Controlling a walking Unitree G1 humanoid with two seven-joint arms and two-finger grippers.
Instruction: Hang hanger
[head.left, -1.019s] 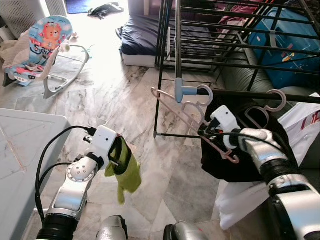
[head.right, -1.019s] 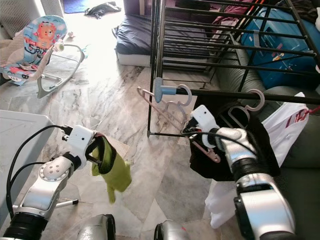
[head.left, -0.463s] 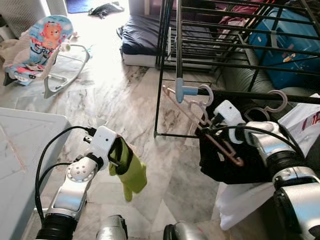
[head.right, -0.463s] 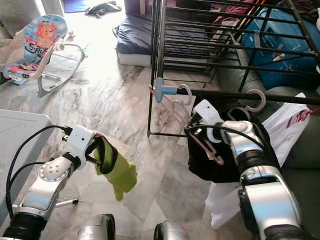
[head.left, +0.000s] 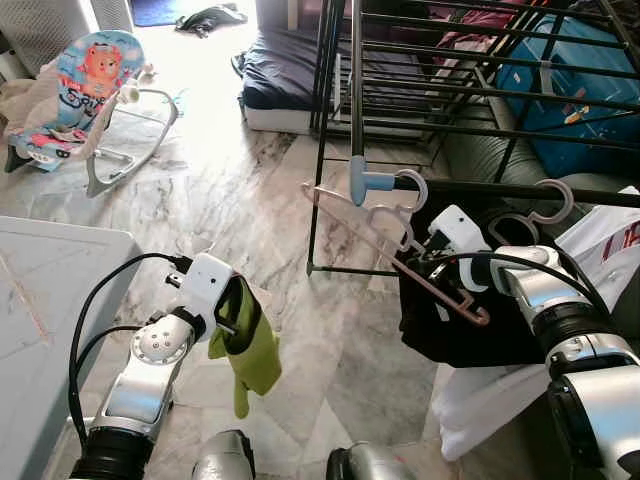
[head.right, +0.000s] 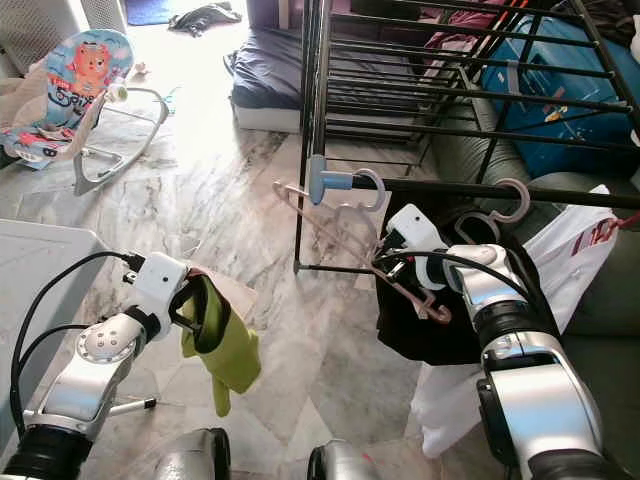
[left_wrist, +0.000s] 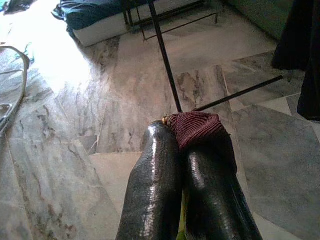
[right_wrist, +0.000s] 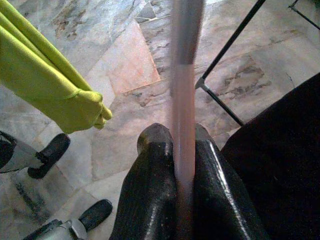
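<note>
My right gripper (head.left: 428, 264) is shut on the lower bar of a pink hanger (head.left: 370, 232), seen close between its fingers (right_wrist: 150, 165) in the right wrist view, hanger (right_wrist: 182, 95). The hanger slants from upper left to lower right. Its hook (head.left: 412, 186) sits at the black rack rail (head.left: 500, 190), just beside the blue end cap (head.left: 362, 180); I cannot tell whether it rests on the rail. My left gripper (head.left: 232, 308) is shut on a yellow-green garment (head.left: 252, 352) with a dark red collar (left_wrist: 196, 127), which hangs above the floor.
A black garment (head.left: 450, 335) and white cloth (head.left: 600, 250) hang from the rack on the right, with another hanger hook (head.left: 545, 200) on the rail. A white table (head.left: 40, 290) stands at left. A baby bouncer (head.left: 85, 80), mattress (head.left: 285, 80) and blue suitcase (head.left: 570, 90) lie farther back.
The right gripper has shifted slightly right with the hanger, whose far tip swung right and then back left. The green garment swayed under the left gripper.
</note>
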